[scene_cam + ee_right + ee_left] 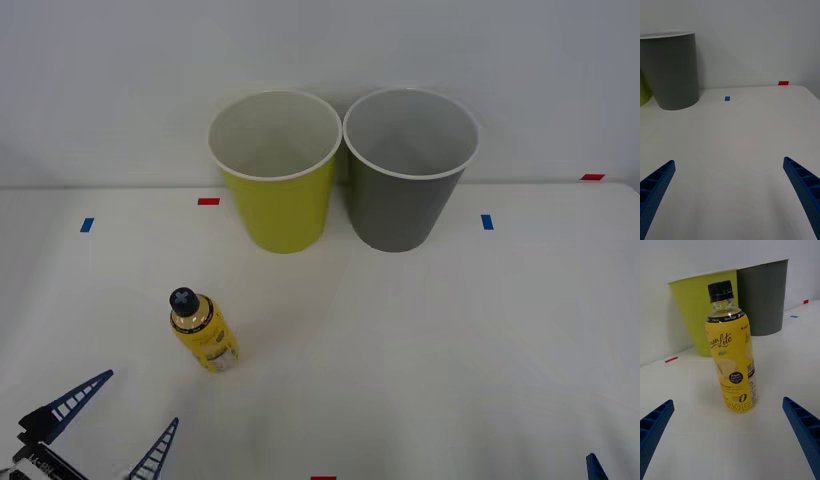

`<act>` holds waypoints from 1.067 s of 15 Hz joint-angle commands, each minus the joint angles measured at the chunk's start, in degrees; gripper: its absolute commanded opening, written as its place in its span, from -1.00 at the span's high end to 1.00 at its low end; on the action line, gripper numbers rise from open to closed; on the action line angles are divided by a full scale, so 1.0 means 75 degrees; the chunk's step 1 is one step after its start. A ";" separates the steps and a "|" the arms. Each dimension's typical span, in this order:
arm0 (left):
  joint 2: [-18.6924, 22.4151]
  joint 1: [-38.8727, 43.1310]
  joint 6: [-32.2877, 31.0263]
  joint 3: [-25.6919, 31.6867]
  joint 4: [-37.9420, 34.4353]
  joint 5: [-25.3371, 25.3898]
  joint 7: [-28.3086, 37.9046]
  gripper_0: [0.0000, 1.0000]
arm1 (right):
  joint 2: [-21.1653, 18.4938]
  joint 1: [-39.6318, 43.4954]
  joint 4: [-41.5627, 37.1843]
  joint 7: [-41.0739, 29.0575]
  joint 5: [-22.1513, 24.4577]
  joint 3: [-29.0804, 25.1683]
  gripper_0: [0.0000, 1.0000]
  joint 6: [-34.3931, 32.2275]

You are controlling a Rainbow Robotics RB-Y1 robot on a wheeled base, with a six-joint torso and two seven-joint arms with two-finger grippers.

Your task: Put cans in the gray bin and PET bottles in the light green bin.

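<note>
A small PET bottle [204, 337] [732, 356] with a yellow label and black cap stands upright on the white table, front left. My left gripper [112, 420] [728, 442] is open just in front of it, fingers apart, nothing between them. The light green bin [275, 170] [702, 311] and the gray bin [408, 168] [670, 69] [762, 296] stand side by side at the back, both upright, with nothing visible inside. My right gripper [730, 195] is open over bare table at the front right; one fingertip [596, 466] pokes in at the front view's corner. No cans are in view.
The white table [440, 350] stretches wide between the bottle and the bins. Small blue tape marks [487, 222] and red tape marks [208, 201] lie flat on it. A white wall rises behind the bins.
</note>
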 commanded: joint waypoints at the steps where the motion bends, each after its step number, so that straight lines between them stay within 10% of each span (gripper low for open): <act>1: 0.0021 -0.0819 0.0020 -0.0637 0.0189 0.0514 -0.0014 -1.00 | 0.0000 0.0000 0.0000 0.0000 0.0000 0.0000 -1.00 0.0000; 16: -0.0014 -0.2858 0.0934 -0.1586 0.0201 0.1557 0.0056 -1.00 | 0.0000 0.0000 0.0000 0.0000 0.0000 0.0000 -1.00 0.0000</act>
